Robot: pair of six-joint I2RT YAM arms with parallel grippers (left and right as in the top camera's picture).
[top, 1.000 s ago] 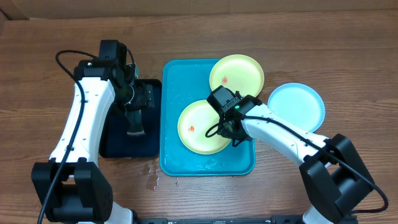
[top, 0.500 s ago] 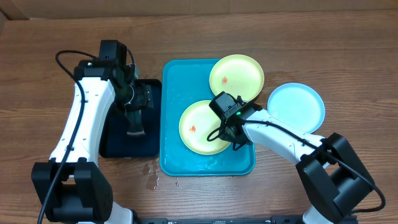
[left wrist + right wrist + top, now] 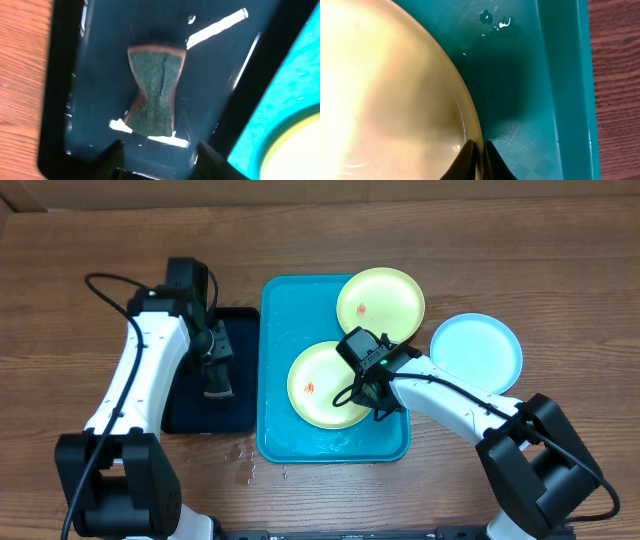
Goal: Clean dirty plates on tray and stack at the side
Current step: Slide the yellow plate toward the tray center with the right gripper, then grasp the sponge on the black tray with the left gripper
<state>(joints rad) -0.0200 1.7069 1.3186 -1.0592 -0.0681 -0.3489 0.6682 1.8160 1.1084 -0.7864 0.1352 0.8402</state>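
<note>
**Overhead: right gripper nips a plate rim, left gripper spread by the sponge**

The turquoise tray lies mid-table. The front yellow-green plate lies inside it toward 6 o'clock, with a red-orange smear left of its middle. The right gripper's fingers are pressed together on this plate's rim at about 4 o'clock. In the right wrist view the rim runs down between them, over the wet tray floor.

The back yellow-green plate sits at the tray's 1 o'clock corner, overhanging the raised rim, and carries a second smear. The blue plate lies on the wooden table at 3 o'clock from the tray, just clear of it.

At 9 o'clock, just beside the turquoise tray, is the black tray. In the left wrist view the sponge lies on its wet floor, green face up and narrowed at the waist. The left fingers stand apart at the sponge's 6 o'clock with nothing between their tips.
</note>
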